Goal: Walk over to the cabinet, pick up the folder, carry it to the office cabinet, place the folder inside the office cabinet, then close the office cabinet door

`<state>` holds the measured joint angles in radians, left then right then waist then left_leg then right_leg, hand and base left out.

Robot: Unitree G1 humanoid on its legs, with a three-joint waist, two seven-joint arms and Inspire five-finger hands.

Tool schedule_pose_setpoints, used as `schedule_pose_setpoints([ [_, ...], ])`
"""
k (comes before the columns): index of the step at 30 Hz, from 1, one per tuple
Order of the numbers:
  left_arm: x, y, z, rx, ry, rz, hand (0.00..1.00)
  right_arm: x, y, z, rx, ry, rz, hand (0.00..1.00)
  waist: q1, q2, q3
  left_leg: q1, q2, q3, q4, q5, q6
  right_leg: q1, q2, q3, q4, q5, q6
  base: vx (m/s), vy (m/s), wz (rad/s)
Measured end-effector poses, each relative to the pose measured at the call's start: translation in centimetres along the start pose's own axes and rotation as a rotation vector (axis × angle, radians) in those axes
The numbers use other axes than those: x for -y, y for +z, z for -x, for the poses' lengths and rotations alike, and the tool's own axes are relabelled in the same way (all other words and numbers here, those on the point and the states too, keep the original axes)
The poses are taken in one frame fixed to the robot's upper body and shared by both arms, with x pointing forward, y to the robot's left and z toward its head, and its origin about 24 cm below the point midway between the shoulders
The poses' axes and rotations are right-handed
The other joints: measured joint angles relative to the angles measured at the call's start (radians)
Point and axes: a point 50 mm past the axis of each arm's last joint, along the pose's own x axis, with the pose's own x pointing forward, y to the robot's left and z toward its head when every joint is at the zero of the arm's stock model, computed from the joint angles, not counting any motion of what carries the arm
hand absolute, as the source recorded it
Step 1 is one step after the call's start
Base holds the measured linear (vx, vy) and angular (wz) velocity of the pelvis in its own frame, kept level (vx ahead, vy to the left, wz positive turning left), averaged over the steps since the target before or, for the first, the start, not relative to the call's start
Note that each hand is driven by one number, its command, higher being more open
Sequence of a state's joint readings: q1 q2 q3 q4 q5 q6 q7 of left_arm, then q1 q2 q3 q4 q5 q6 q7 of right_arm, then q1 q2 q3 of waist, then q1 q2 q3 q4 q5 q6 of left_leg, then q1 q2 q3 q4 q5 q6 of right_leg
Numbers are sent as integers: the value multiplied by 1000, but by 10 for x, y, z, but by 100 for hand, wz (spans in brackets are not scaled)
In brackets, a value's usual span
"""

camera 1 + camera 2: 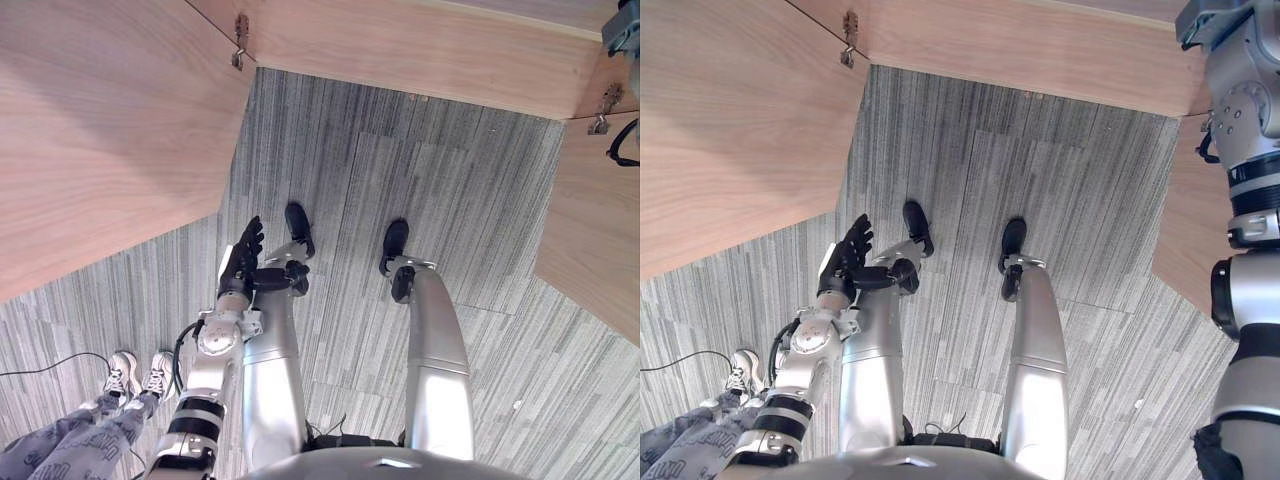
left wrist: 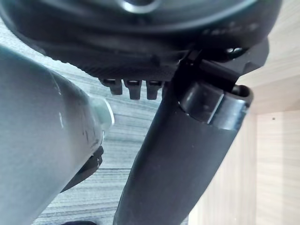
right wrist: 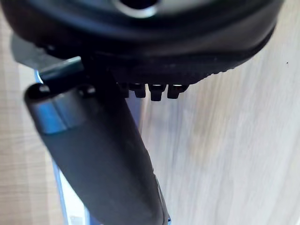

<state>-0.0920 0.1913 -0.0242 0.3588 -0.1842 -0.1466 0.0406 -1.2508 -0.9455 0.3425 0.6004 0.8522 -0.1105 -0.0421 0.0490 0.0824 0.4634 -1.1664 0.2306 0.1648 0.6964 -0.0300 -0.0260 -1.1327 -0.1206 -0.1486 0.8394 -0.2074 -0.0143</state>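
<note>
- One folder (image 3: 70,206): blue-edged strip just past the right hand (image 3: 93,150), against wood; its print is too small to read.
- Right hand: fingers and thumb straight.
- Left hand (image 1: 242,255): fingers straight, well above carpet (image 1: 400,160).
- Cabinet (image 1: 420,50): standing open.
- Person's shoes (image 1: 140,375): on carpet.

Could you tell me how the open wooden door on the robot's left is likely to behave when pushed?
The wooden door looks like a rigid panel, so it probably won't flex. It hangs on a metal hinge, so it would likely swing rather than slide. Its smooth face may offer little grip.
</note>
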Motion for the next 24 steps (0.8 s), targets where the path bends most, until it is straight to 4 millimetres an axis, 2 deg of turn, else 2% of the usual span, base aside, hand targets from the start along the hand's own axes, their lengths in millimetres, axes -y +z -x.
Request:
schedule_pose_setpoints([
  [4, 0, 0, 0, -1, -3, 0, 100, 1, 1, 0, 3, 11, 59, 100, 0, -3, 0, 0, 2, 4, 4, -5, 0, 0, 1, 2, -1, -1, 2, -1, 5, -1],
  [8, 0, 1, -2, 1, -6, -11, 100, -3, 0, 5, -2, 69, 246, 100, -1, -17, -1, -1, 7, 10, 7, -13, 1, 0, 4, 7, -6, -1, 3, 5, 23, -5],
  [12, 1, 5, -7, 13, -12, -40, 100, -15, -5, 11, -4, 173, 415, 100, -1, -23, -1, 0, 8, 13, 9, -15, 3, 3, 5, 8, -8, 0, 4, 5, 7, -1],
  [20, -1, 7, -10, 13, -24, -55, 100, -19, -17, 24, -46, 290, 536, 100, -1, -35, -6, 4, 10, 13, 13, -25, 7, 13, 5, 7, -18, -2, 9, 0, 0, 0],
  [24, -7, 8, -10, 12, -31, -82, 100, -21, -26, 33, -79, 358, 550, 100, -1, -51, -14, 12, 10, 16, 13, -31, 6, 20, 5, 9, -21, -4, 13, 0, 0, 0],
])
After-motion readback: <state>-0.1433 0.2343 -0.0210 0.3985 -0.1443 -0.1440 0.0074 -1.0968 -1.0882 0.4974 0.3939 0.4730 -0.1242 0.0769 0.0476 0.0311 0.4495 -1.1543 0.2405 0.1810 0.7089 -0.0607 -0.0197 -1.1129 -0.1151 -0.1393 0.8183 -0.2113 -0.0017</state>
